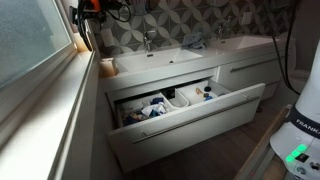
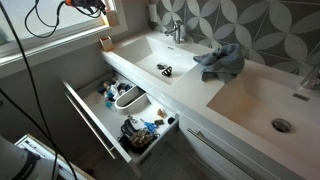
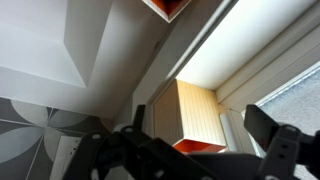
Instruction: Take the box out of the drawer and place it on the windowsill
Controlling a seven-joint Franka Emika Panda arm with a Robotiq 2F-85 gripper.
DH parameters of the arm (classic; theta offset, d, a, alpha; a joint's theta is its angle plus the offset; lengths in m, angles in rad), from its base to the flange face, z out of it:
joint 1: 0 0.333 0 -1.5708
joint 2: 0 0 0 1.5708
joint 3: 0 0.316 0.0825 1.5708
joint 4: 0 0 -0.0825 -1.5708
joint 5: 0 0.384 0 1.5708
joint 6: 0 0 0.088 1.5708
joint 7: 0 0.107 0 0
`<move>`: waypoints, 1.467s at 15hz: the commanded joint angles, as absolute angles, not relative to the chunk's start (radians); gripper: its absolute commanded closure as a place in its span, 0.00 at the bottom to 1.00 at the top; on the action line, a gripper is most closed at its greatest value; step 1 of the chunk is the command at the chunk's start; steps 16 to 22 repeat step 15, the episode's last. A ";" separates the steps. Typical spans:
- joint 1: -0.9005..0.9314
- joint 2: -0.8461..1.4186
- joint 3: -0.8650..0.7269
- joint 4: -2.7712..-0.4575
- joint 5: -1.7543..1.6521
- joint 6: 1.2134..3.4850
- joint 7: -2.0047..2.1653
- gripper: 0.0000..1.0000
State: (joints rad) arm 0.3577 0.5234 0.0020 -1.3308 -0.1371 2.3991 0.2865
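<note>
In the wrist view the box (image 3: 185, 112), a tan ribbed cuboid with an orange edge, stands in the corner by the white window frame. My gripper (image 3: 195, 124) is open, well above the box and away from it. In both exterior views my gripper (image 1: 90, 12) (image 2: 88, 8) is at the top edge, over the far end of the windowsill (image 1: 60, 110) (image 2: 45, 55). There I can make out the box. The drawer (image 1: 190, 125) (image 2: 92, 125) is pulled open and holds several small items.
The tan box (image 1: 107, 67) (image 2: 105, 43) stands at the counter corner by the sill's end. A grey cloth (image 2: 222, 62) lies between the two basins. Taps (image 1: 147, 40) stand behind the sinks. Cables (image 2: 45, 20) hang by the window.
</note>
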 commanded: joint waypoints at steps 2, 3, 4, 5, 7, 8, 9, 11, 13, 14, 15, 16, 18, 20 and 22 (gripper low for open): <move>0.325 0.299 0.065 -1.427 -0.099 2.020 0.209 0.00; 0.319 0.266 0.071 -1.423 -0.099 1.927 0.204 0.00; 0.333 0.231 0.050 -1.422 -0.095 1.847 0.191 0.00; 0.330 0.199 0.050 -1.424 -0.095 1.777 0.177 0.00; 0.324 0.137 0.041 -1.433 -0.100 1.675 0.148 0.00; 0.320 0.102 0.036 -1.449 -0.103 1.649 0.131 0.00; 0.312 0.074 0.031 -1.462 -0.096 1.628 0.110 0.00; 0.322 0.123 0.035 -1.402 -0.121 1.632 0.141 0.00; 0.268 0.095 0.082 -1.419 -0.125 1.621 0.130 0.00; 0.268 0.092 0.083 -1.427 -0.125 1.621 0.129 0.00; 0.268 0.092 0.083 -1.432 -0.125 1.621 0.129 0.00; 0.268 0.092 0.083 -1.432 -0.125 1.621 0.129 0.00; 0.268 0.092 0.083 -1.432 -0.125 1.621 0.129 0.00; 0.268 0.092 0.083 -1.432 -0.125 1.621 0.129 0.00; 0.268 0.092 0.083 -1.432 -0.125 1.621 0.129 0.00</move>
